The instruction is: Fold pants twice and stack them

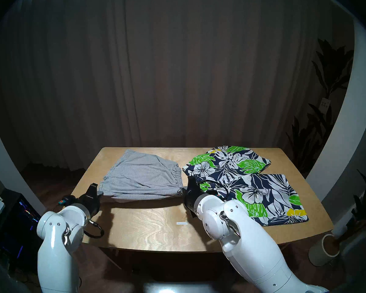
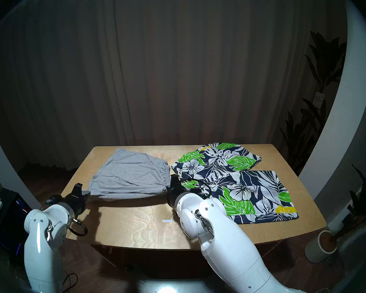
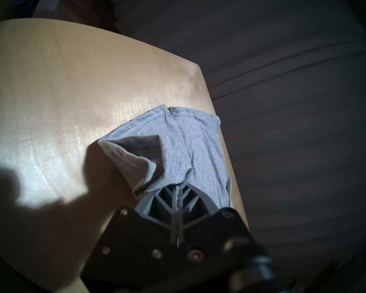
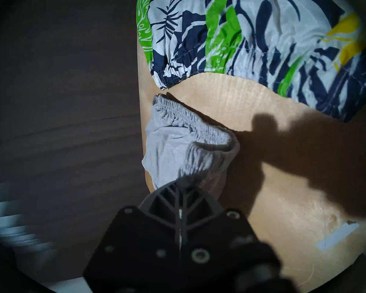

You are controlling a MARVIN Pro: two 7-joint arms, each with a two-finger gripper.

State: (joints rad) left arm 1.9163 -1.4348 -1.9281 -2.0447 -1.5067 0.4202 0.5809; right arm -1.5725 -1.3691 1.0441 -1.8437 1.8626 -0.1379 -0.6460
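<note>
The grey shorts [image 1: 142, 176] lie on the left half of the wooden table [image 1: 156, 229], not yet folded over, their near edge raised off the wood between my two grippers. At the leg-hem corner, my left gripper [image 1: 100, 194] is shut on the cloth; the left wrist view shows its fingers [image 3: 171, 199] pinching grey fabric [image 3: 190, 142]. My right gripper [image 1: 181, 191] is shut on the elastic waistband corner [image 4: 194, 159]. The navy-white floral shorts [image 1: 241, 180] lie spread flat on the right half, partly behind my right arm.
A small strip of white tape [image 1: 181, 223] is stuck near the table's front middle. A dark computer case [image 1: 15, 218] stands on the floor at the left. At the right stand a white plant pot [image 1: 326, 248] and leafy plants. Curtains hang behind.
</note>
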